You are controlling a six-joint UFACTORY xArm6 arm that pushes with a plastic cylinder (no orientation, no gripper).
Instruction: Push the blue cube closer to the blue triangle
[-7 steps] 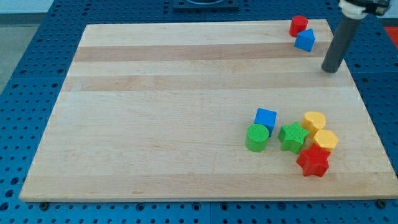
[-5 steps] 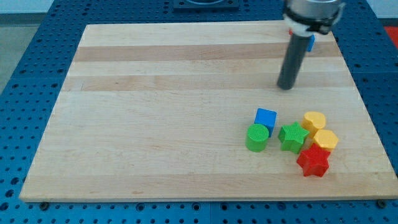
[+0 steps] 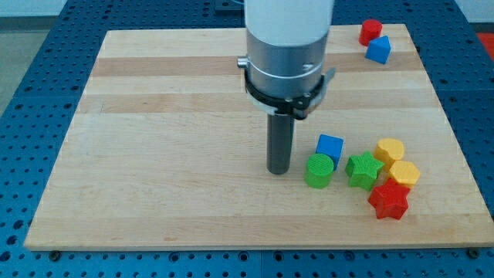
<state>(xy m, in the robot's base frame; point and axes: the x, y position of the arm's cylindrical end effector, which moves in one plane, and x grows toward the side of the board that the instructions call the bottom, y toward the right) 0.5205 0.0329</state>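
Note:
The blue cube [image 3: 330, 147] sits at the lower right of the wooden board [image 3: 170, 154], touching the green cylinder [image 3: 318, 171] just below it. The blue triangle [image 3: 378, 49] lies far off at the top right corner, next to a red block [image 3: 370, 31]. My tip [image 3: 279, 171] rests on the board just left of the green cylinder and down-left of the blue cube, a small gap away from both. The arm's grey body hides part of the board above it.
A green star [image 3: 363, 170], a yellow heart [image 3: 390, 149], a yellow hexagon [image 3: 404, 173] and a red star [image 3: 388, 201] cluster right of the blue cube. Blue perforated table surrounds the board.
My tip has swept from the top right, near the blue triangle, down and left to beside the green cylinder. No block has moved.

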